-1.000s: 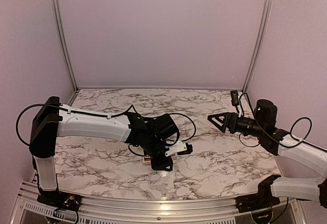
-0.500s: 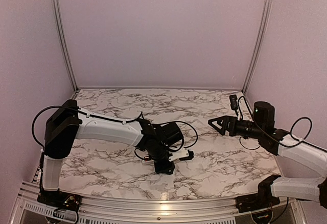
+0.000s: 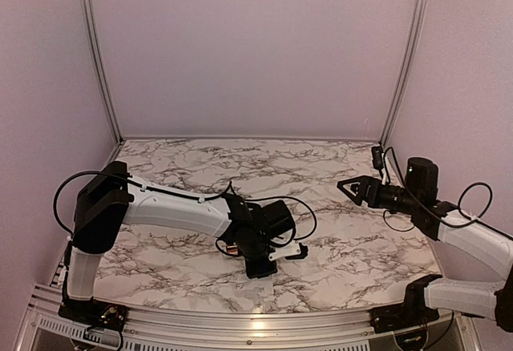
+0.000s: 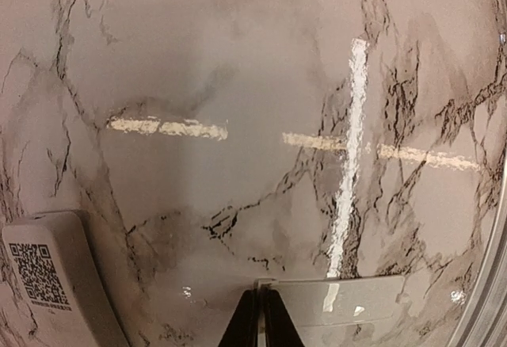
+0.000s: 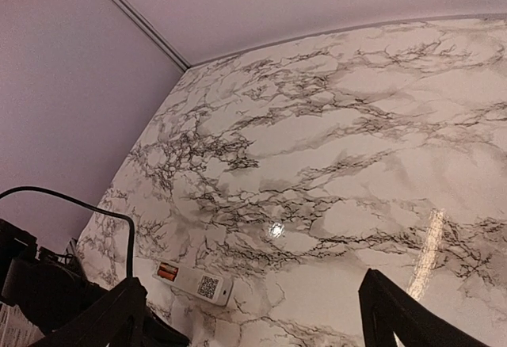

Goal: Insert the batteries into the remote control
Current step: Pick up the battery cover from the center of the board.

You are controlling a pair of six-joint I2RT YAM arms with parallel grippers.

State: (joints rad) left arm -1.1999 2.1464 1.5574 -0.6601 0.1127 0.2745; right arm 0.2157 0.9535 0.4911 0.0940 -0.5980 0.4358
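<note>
- Top view: the left arm [image 3: 168, 207] is bent low over the near part of the desk [image 3: 240, 163], with the left jaws pointing down at the surface. Their state is not clear from this view.
- Top view: an orange speck just left of that wrist marks the batteries [image 3: 231, 248]. The arm hides most of the remote here.
- Top view: the right arm [image 3: 465, 235] is raised over the right side, well apart from the left arm. The right jaws are spread and hold nothing.
- Left wrist view: the left jaws are pressed together, their tips at the left end of a thin white plate [image 4: 372, 299] lying flat on the desk [image 4: 238, 85]. Whether they pinch the plate cannot be told.
- Left wrist view: the remote [image 4: 59, 291] lies at lower left with its QR label [image 4: 36, 272] facing up, apart from the plate.
- Right wrist view: both fingers [image 5: 111, 315] stand wide apart above the desk [image 5: 356, 125].
- Right wrist view: the remote [image 5: 204, 285] lies flat, label up, near the dark bulk of the left arm. The batteries [image 5: 166, 271] sit side by side in its left end.
</note>
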